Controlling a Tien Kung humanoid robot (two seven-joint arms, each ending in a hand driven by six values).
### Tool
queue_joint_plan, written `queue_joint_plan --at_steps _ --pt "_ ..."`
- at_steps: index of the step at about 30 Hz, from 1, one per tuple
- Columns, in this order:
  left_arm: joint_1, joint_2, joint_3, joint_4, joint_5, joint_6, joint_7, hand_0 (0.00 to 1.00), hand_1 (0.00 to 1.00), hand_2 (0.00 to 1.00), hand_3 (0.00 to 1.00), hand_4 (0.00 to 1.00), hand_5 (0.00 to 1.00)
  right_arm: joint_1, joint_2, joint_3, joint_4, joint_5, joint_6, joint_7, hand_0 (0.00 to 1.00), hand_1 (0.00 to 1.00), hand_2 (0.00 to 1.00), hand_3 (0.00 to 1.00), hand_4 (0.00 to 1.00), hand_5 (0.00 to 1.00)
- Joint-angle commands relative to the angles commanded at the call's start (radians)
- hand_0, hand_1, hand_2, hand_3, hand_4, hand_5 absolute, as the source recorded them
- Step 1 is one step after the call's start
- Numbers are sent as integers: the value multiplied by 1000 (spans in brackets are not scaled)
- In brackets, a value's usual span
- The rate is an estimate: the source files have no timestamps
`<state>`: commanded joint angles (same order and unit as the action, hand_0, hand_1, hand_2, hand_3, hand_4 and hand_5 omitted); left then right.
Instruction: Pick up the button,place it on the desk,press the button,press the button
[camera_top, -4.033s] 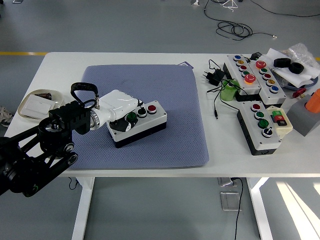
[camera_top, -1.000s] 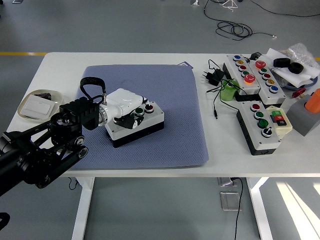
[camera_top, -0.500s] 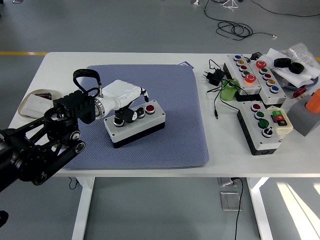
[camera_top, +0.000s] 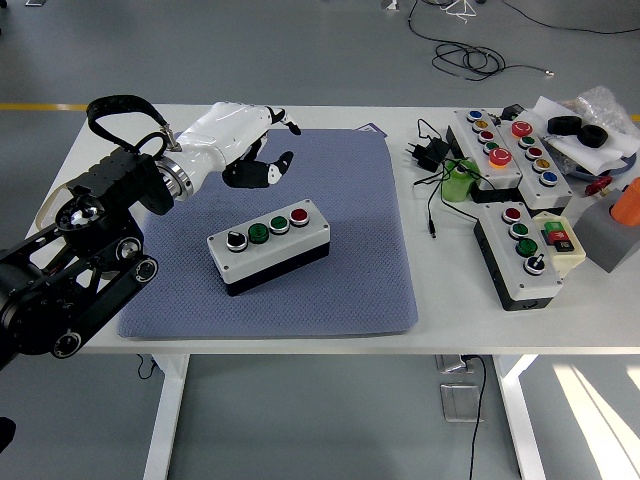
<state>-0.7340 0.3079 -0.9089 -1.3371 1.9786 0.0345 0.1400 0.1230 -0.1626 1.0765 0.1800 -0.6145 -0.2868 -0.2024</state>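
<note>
Plenty of open mat (camera_top: 350, 280) all around the button box (camera_top: 268, 244), nothing touching it. Left hand (camera_top: 250, 150) hangs above its far-left side. Right end of the counter (camera_top: 450, 330) is jammed with panels (camera_top: 520, 255) and cables (camera_top: 432, 190).

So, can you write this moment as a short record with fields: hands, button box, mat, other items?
left robot hand: raised above the far part of the mat, fingers relaxed, holding nothing
right robot hand: not in view
button box: lies free on the mat; top carries a black knob, two green buttons, one red button
mat: blue-grey, on the white table
other items: more button boxes and cables at the right side
</note>
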Motion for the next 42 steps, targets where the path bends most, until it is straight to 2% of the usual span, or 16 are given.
queue_joint_plan --at_steps 5,6,7,11,12,15,17,18,23,24,25,29,35,36,38,42 --pt "28 7 -34 -10 -171 197 46 2 75 154 763 667 643 -4 1 -2 0 3 -1 0 787 797 817 751 412 479" --pt "30 7 -36 -10 -209 226 53 339 473 471 797 696 855 -4 1 -3 0 4 -1 0 787 797 817 751 412 479" --pt "33 8 -43 -8 -251 250 65 339 473 471 797 696 855 -5 1 -3 0 3 -1 -1 787 797 817 751 412 479" --pt "47 11 -65 -7 -420 282 90 339 473 471 797 696 855 -6 2 -5 0 2 0 -2 787 797 817 751 412 479" --pt "50 12 -73 -7 -459 271 102 674 716 736 802 707 935 -7 2 -5 0 3 -1 -1 787 797 817 751 412 479" --pt "56 15 -85 -5 -588 249 129 674 716 736 802 707 935 -9 2 -5 0 2 0 -1 787 797 817 751 412 479" --pt "65 15 -94 -6 -656 272 136 674 716 736 802 707 935 -11 3 -6 0 4 -1 -1 787 797 817 751 412 479" --pt "66 15 -96 -7 -670 276 137 831 868 889 827 703 998 -11 3 -6 0 4 -1 -1 787 797 817 751 412 479" --pt "76 11 -107 -6 -726 331 143 831 868 889 827 703 998 -13 3 -7 0 1 0 -1 787 797 817 751 412 479" --pt "79 10 -110 -5 -744 351 131 876 913 946 879 664 998 -14 4 -10 0 6 0 -1 787 797 817 751 412 479" --pt "80 10 -111 -5 -748 356 129 876 913 946 879 664 998 -14 4 -10 0 7 0 -1 787 797 817 751 412 479" --pt "88 13 -120 -4 -865 394 52 876 913 946 879 664 998 -16 6 -12 0 8 -1 -1 787 797 817 751 412 479" --pt "99 9 -145 -8 -1065 481 -113 861 907 940 884 641 998 -17 7 -14 0 8 0 -2 787 797 817 751 412 479" --pt "101 10 -155 -7 -1107 486 -148 841 871 889 811 629 998 -16 7 -15 0 9 1 -3 787 797 817 751 412 479" --pt "104 11 -173 -5 -1182 468 -190 841 871 889 811 629 998 -16 7 -16 0 10 1 -2 787 797 817 751 412 479" --pt "112 16 -199 -1 -1293 412 -200 821 851 865 798 622 998 -16 7 -15 0 10 1 -2 787 797 817 751 412 479"
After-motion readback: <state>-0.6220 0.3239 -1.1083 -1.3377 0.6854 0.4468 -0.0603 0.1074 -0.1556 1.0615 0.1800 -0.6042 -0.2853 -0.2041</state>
